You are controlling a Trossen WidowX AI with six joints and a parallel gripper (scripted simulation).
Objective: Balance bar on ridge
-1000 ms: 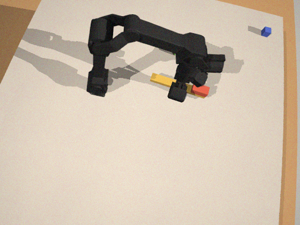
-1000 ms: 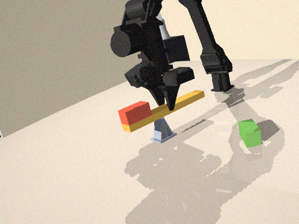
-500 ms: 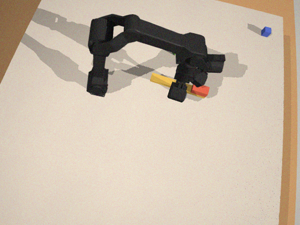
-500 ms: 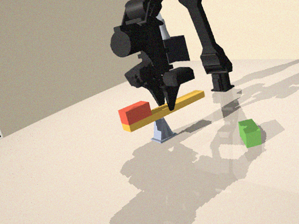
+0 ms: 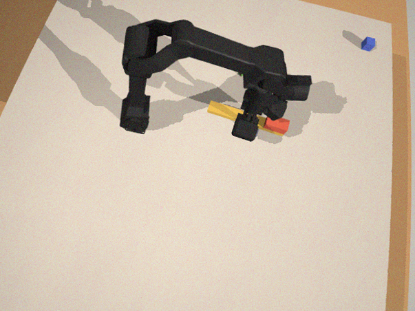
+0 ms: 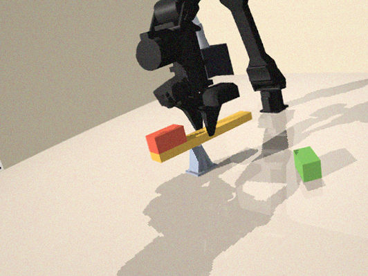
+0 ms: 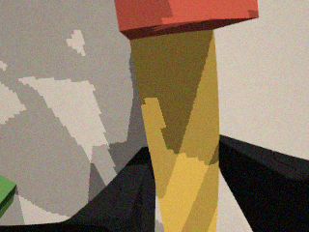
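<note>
One hand grasping one yellow bar over one ridge

From left to right in the side view: one red block (image 6: 166, 138) sits on the bar's left end. One yellow bar (image 6: 201, 136) lies across one pale ridge (image 6: 199, 161), off the table (image 6: 84, 238), its red end a little lower. One black hand (image 6: 206, 129) is clenched on the bar just right of the ridge. One green cube (image 6: 307, 163) stands apart. One blue cube (image 5: 367, 43) sits far off.

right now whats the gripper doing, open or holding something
Gripper: shut on the yellow bar, gripping it just past the ridge, on the side away from the red block.
</note>
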